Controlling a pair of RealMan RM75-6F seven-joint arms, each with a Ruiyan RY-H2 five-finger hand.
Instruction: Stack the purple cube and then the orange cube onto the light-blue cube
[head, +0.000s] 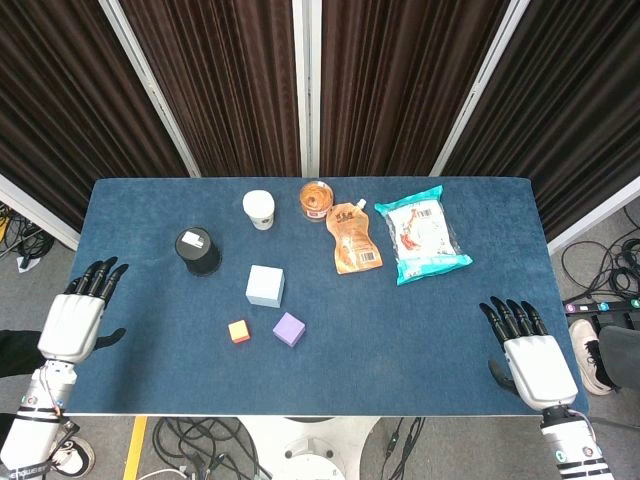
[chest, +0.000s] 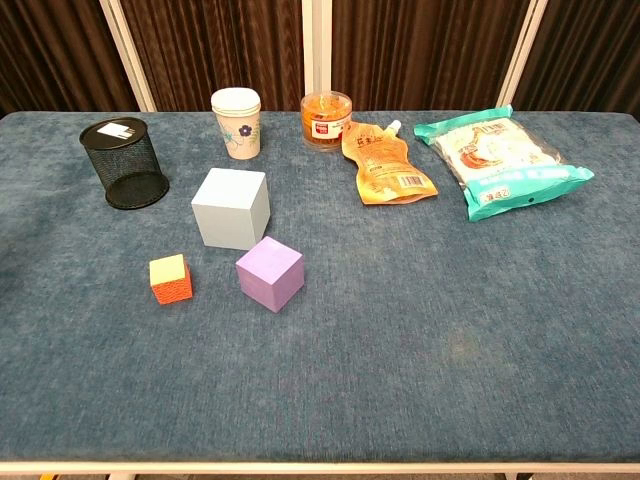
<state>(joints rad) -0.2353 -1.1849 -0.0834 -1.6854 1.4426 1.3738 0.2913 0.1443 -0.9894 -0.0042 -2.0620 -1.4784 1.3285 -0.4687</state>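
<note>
The light-blue cube (head: 265, 286) (chest: 231, 208) sits left of the table's middle. The purple cube (head: 289, 328) (chest: 270, 274) lies just in front of it, slightly right. The small orange cube (head: 238, 331) (chest: 171, 279) rests to the left of the purple one; all three stand apart on the blue cloth. My left hand (head: 75, 316) hovers at the table's left edge, fingers spread, holding nothing. At the front right corner my right hand (head: 528, 355) is likewise spread and empty. Neither hand shows in the chest view.
A black mesh cup (head: 198, 251) (chest: 125, 162) stands left of the cubes. Along the back are a paper cup (head: 260, 209) (chest: 237, 122), an orange jar (head: 316, 200) (chest: 326, 119), an orange pouch (head: 353, 237) (chest: 385, 164) and a snack bag (head: 421, 236) (chest: 501, 160).
</note>
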